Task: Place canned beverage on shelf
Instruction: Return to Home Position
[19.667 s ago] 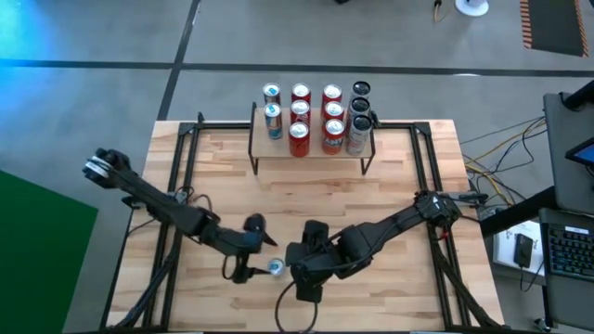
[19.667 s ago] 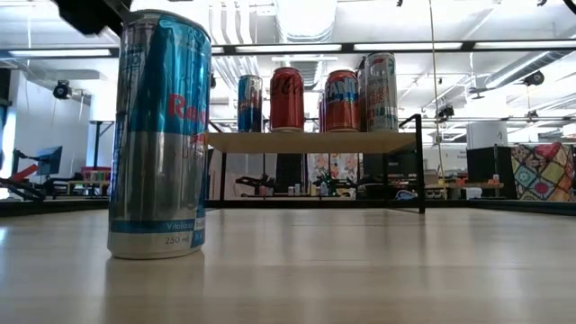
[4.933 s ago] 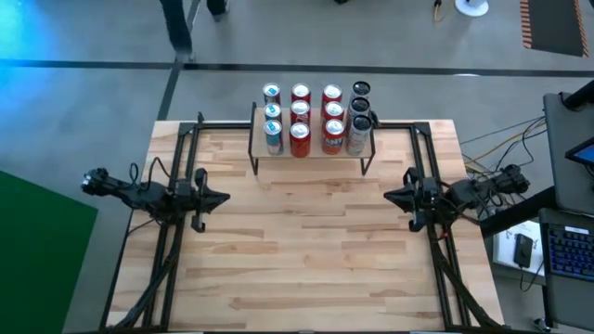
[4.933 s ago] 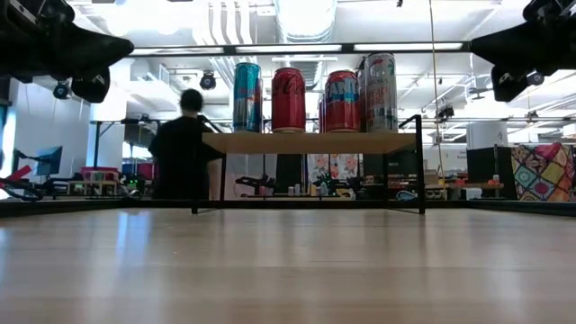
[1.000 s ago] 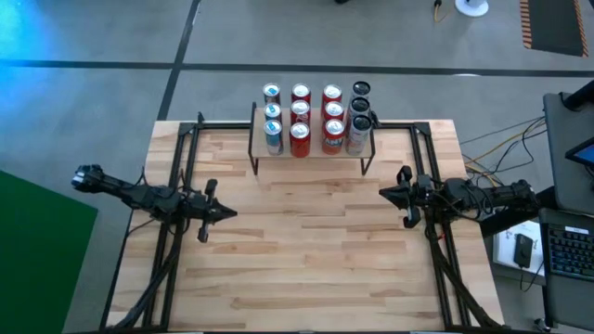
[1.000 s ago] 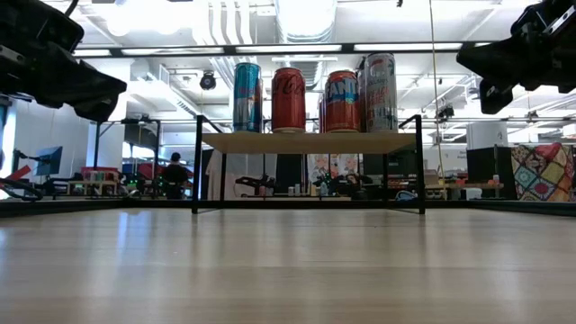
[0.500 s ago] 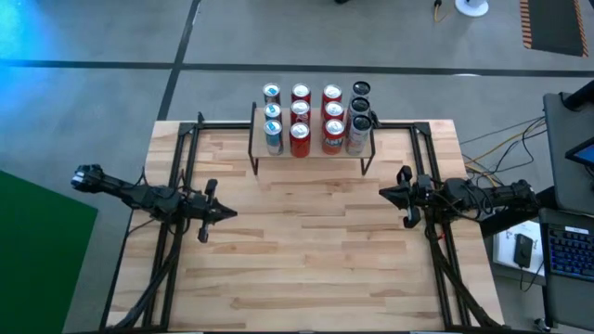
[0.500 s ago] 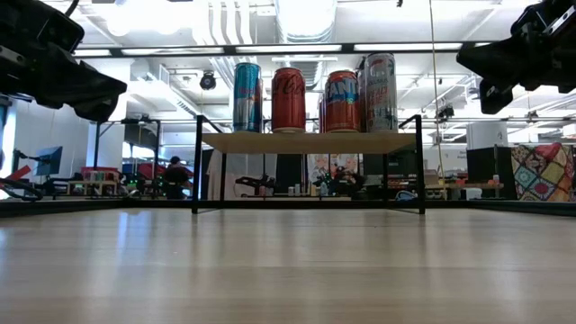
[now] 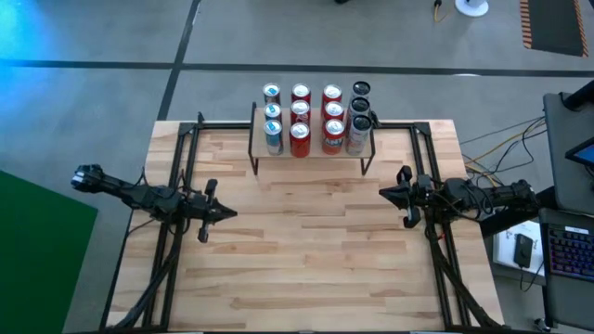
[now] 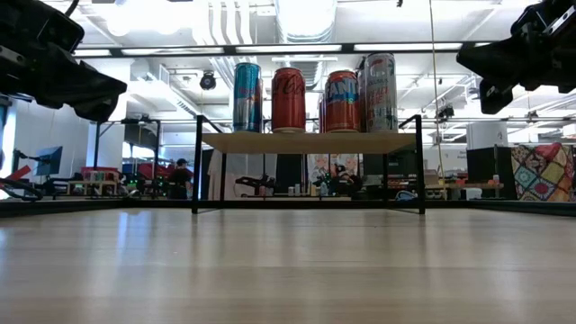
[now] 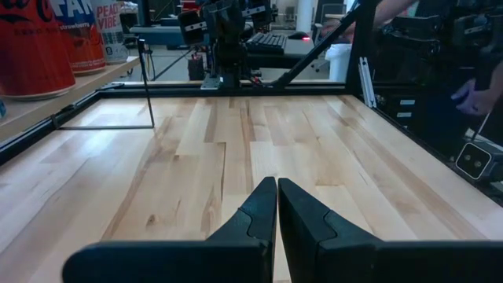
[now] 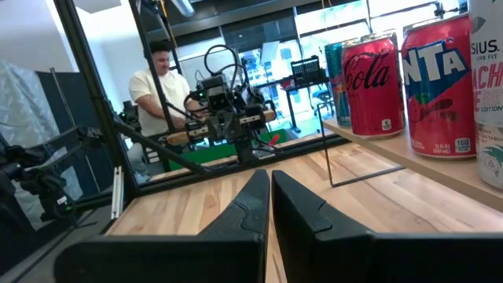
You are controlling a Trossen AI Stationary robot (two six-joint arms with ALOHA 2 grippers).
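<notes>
Twelve cans (image 9: 299, 111) on shelf (image 10: 306, 142)

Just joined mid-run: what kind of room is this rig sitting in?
Probably a robotics lab or workshop: the slatted wooden table stands on a bare concrete floor, a keyboard and loose cables lie beside it, and a person is at equipment beyond the table.
</notes>
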